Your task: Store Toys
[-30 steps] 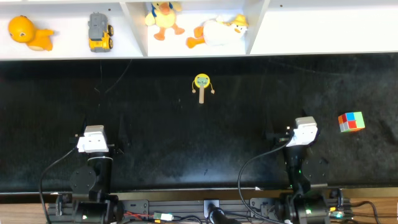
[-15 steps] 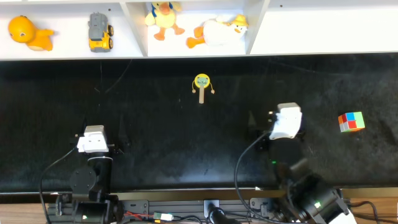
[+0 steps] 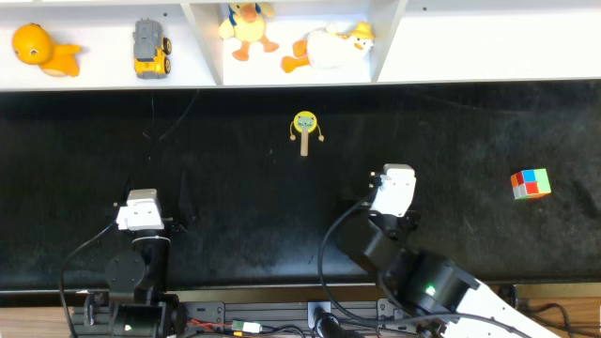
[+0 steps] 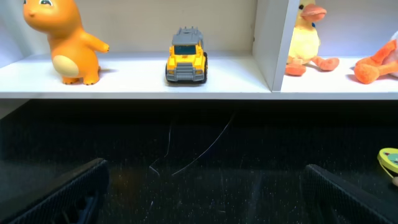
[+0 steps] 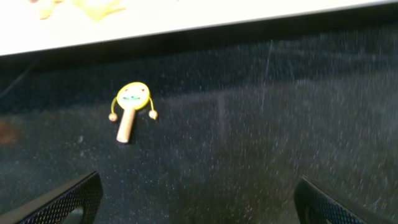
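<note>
A small yellow rattle drum [image 3: 304,130] with a wooden handle lies on the black table, just in front of the white shelf; it is also the rattle drum [image 5: 130,109] ahead of my right gripper [image 5: 196,205], whose fingers [image 5: 62,202] stand wide apart with nothing between them. A multicoloured cube [image 3: 530,183] sits at the far right of the table. My right gripper [image 3: 392,191] hangs right of centre, short of the rattle. My left gripper [image 4: 205,199] is open and empty, near the front left [image 3: 141,210], facing the shelf.
The white shelf [image 3: 282,75] along the back holds an orange figure [image 3: 42,49], a yellow toy truck [image 3: 150,47], a plush duck [image 3: 248,26] and a white plush duck [image 3: 329,47]. Its right compartment [image 3: 488,38] is bare. Cables run along the table's front edge.
My right arm has swung left and forward, carrying its gripper from the right side toward the middle, closer to the rattle drum. The left arm has not moved.
</note>
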Available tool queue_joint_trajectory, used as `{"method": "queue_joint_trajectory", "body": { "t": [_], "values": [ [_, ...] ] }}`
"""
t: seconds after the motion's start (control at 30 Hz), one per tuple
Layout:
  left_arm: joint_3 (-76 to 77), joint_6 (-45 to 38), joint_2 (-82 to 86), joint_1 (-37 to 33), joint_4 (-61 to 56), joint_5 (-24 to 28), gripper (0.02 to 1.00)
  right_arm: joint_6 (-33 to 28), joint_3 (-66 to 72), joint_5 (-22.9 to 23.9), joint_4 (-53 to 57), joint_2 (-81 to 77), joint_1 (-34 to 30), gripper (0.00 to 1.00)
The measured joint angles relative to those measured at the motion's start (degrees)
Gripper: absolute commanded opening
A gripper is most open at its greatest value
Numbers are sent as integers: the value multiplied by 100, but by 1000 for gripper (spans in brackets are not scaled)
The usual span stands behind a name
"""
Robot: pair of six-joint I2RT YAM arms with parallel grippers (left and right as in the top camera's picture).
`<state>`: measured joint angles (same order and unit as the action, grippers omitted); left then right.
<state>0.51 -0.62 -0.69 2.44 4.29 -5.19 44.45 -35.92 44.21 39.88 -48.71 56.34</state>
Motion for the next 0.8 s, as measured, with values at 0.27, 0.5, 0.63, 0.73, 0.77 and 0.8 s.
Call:
{"method": "queue_joint_trajectory", "body": {
  "t": [0.27, 0.5, 0.63, 0.73, 0.77, 0.8],
  "values": [
    [0, 0, 0, 0, 2, 2, 998, 546, -846, -232, 111, -1130, 2, 996],
    [0, 0, 0, 0, 0, 0, 998, 638, -1567, -673, 382, -1989, 0, 996],
    [0, 0, 0, 0, 2, 2, 998, 654, -1840, -896, 463, -2452, -13, 996],
    [0, 0, 0, 0, 2, 0, 998, 656, -1934, -1029, 476, -2739, -79, 996],
    [0, 0, 0, 0, 2, 2, 998, 658, -1965, -1075, 479, -2813, -114, 996],
    [0, 0, 0, 0, 2, 2, 998, 658, -2004, -1134, 474, -2894, -164, 993]
  ]
}}
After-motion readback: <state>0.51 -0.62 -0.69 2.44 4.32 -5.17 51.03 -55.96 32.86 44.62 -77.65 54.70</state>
